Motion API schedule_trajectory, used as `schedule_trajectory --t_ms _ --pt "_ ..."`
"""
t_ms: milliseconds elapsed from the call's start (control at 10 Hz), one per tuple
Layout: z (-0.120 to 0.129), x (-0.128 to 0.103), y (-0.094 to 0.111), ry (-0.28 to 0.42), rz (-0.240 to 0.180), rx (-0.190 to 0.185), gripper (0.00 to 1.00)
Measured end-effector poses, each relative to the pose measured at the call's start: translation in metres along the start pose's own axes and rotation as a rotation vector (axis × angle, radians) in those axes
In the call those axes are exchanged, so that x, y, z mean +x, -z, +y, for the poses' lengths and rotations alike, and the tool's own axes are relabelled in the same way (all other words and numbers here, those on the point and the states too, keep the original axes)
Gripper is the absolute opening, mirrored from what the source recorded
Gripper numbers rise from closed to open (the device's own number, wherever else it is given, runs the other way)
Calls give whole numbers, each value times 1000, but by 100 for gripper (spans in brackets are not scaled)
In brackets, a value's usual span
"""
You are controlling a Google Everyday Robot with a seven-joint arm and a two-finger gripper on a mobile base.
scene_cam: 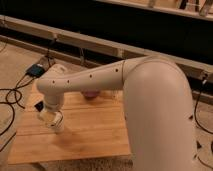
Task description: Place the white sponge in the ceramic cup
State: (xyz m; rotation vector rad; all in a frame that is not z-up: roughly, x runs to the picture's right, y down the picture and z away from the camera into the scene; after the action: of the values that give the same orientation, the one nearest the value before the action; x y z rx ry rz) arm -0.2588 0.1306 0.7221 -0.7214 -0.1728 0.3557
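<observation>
Just then my gripper (52, 120) hung low over the left part of the wooden table (95, 132), jaws spread wide and holding nothing. Neither sponge nor cup showed; my smooth white arm (100, 77) covered the back edge, a dark rounded bowl (91, 94) peeking beneath. Bare planks lay open in front.

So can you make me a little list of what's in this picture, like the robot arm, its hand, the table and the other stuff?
arm: big white arm reaching from the right across the table
gripper: gripper low over the table's left side
table: light wooden table
behind arm: something dark and rounded, mostly hidden
floor: black cables and a small blue box on the left
sponge: not visible
cup: not visible
</observation>
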Motion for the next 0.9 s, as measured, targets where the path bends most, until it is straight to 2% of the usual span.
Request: schedule_trajectory --t_ms 300,900 --pt "-5 -2 1 -10 -5 15 80" --pt "-33 1 7 -69 -18 91 80"
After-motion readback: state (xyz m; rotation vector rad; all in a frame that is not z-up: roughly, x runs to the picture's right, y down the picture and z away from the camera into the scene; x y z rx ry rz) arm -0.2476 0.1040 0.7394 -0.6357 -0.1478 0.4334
